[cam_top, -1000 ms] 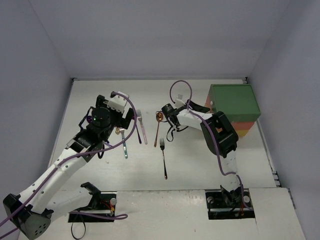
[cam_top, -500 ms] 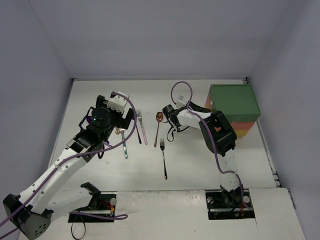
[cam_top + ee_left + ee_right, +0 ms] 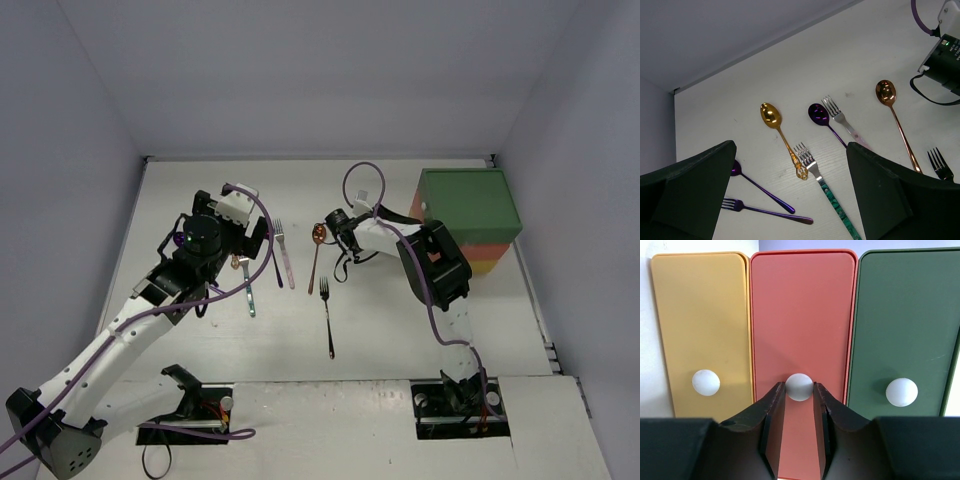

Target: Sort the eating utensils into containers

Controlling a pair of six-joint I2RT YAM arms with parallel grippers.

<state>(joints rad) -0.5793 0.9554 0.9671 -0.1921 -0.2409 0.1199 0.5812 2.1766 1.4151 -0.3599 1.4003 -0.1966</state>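
right tool (image 3: 799,385) pinches the small white knob (image 3: 799,388) of the red-orange drawer (image 3: 802,315), the middle of the containers (image 3: 470,205) at far right; round and smooth, it probably slips easily. left tool (image 3: 791,165), spread wide and empty, hovers over the eating utensils (image 3: 771,116) lying flat on the tabletop (image 3: 880,45) at left. they look stiff, slim and slick, best taken across a handle.

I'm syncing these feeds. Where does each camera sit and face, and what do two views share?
Top external: high behind the bases, looking down on the table; left arm, right arm, utensils, drawer block.
Left wrist: on the left arm, looking down at utensils; open left fingers frame the bottom.
Right wrist: faces the drawer fronts; right fingers grip the red drawer's white knob.
Shared: the copper spoon, top and left wrist.
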